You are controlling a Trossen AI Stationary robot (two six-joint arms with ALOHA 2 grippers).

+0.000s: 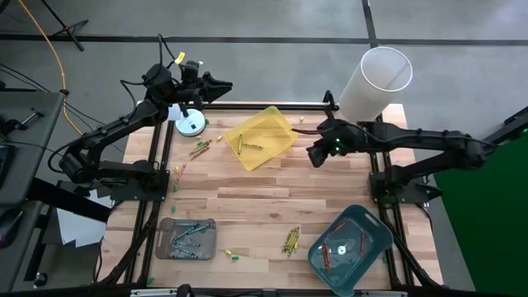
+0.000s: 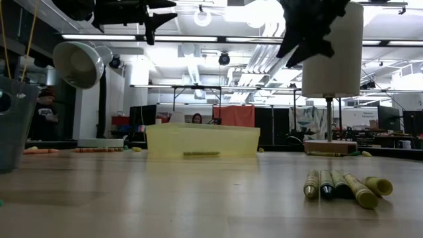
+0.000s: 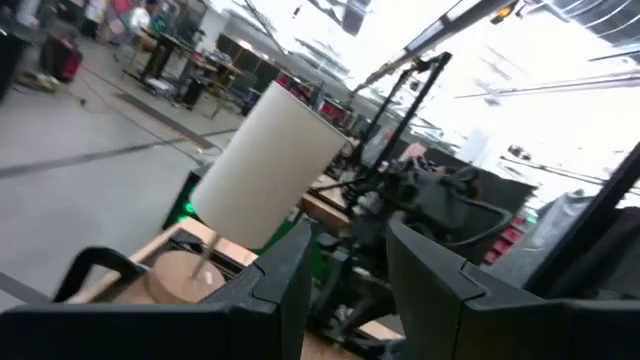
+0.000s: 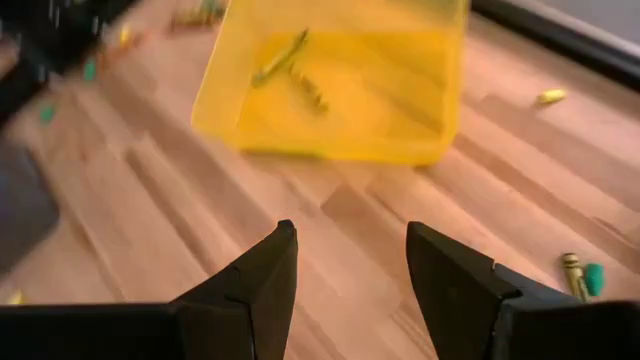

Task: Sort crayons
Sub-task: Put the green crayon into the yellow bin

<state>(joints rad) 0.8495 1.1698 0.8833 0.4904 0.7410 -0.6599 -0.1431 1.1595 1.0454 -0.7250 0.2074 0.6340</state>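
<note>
Grey tray's crayons (image 1: 186,238) too small

Matt wooden plank table (image 1: 256,194), translucent glossy plastic yellow tray (image 1: 262,138), paper-wrapped crayons (image 2: 340,186).

We see a wooden plank table (image 1: 264,198) standing on a grey concrete floor (image 1: 272,21) crossed by dark seams. A yellow cable (image 1: 56,58) runs over the floor at the far left. Beyond the table lies a large open workshop: white ceiling with long strip lights (image 2: 198,39), a dark-framed bench (image 2: 196,89), an orange-red panel (image 2: 232,115), and a seated person (image 2: 197,119) in the distance.
</note>
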